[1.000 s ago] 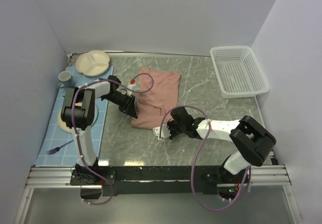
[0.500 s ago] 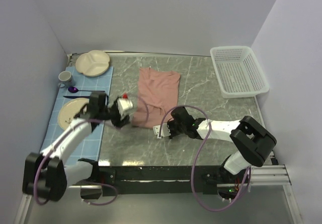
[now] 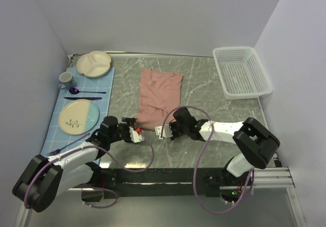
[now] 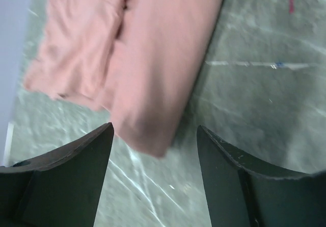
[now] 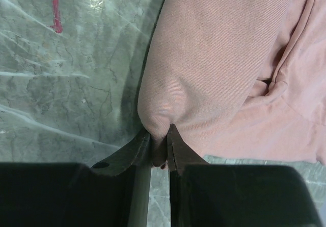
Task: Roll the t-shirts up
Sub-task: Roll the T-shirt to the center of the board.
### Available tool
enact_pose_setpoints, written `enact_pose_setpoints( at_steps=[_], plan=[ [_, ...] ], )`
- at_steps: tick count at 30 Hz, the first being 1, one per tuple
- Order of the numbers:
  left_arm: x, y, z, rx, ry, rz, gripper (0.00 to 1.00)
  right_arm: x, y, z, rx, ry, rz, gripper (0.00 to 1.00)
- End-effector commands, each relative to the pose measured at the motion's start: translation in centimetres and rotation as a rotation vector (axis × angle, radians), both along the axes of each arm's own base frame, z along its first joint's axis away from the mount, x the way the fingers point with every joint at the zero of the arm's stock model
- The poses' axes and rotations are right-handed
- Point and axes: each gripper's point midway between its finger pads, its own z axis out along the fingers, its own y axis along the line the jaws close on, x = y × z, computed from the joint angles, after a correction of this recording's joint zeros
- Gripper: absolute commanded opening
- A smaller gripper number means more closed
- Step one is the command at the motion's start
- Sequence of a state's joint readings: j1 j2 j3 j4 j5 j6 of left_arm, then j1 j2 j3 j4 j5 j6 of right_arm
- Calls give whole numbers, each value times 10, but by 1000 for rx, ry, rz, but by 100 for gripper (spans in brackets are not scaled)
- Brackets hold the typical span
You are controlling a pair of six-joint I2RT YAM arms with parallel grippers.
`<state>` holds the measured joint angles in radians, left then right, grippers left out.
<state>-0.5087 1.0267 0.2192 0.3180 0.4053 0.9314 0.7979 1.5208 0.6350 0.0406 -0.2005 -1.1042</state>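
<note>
The salmon-pink t-shirt [image 3: 159, 94] lies folded into a narrow strip on the grey marble table, its print hidden. My right gripper [image 3: 163, 131] is at the strip's near right corner and is shut on a pinch of the fabric edge [image 5: 159, 135]; the shirt fills the upper right of the right wrist view [image 5: 229, 58]. My left gripper [image 3: 135, 130] is held a little above the table just short of the near left corner. It is open and empty [image 4: 155, 155], with the shirt's corner [image 4: 153, 84] ahead of its fingers [image 4: 76, 176].
A white basket [image 3: 242, 71] stands at the back right. A blue placemat [image 3: 53, 130] at the left holds a plate [image 3: 78, 117], a divided dish [image 3: 94, 64], a cup [image 3: 65, 77], a purple spoon [image 3: 76, 91] and a fork [image 3: 63, 148]. A red mark [image 5: 56, 15] is on the table.
My left arm has left the shirt's left edge, swung down towards the near left and is now a little above the table with its gripper open. The right gripper has stayed put.
</note>
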Motion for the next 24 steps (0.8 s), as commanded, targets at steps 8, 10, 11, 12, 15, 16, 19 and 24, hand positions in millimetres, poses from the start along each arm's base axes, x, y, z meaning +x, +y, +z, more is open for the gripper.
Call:
enact_pose_setpoints(
  at_steps=[8,10,11,12,15,16,19,24],
  plan=[
    [5,-21,-1,49,-88,-101,66,-4,-9,-6,-34,69,-50,14],
    [3,-20,-11,74,-64,-108,65,-4,-9,-6,-31,74,-59,14],
    [3,-20,-15,83,-57,-109,63,-4,-9,-6,-30,78,-61,14],
    [4,-20,-20,90,-55,-105,63,-4,-9,-6,-29,78,-63,14],
    [14,-19,-22,118,-100,-85,61,-4,-10,-6,-29,77,-62,14],
    [18,-16,-32,161,-100,-78,60,-5,-9,-5,-26,79,-59,14],
    [26,-15,-46,218,-97,-75,51,-5,-9,-4,-23,84,-56,14],
    [35,-27,-43,253,58,-88,22,-4,-7,3,-1,136,-89,13]
  ],
)
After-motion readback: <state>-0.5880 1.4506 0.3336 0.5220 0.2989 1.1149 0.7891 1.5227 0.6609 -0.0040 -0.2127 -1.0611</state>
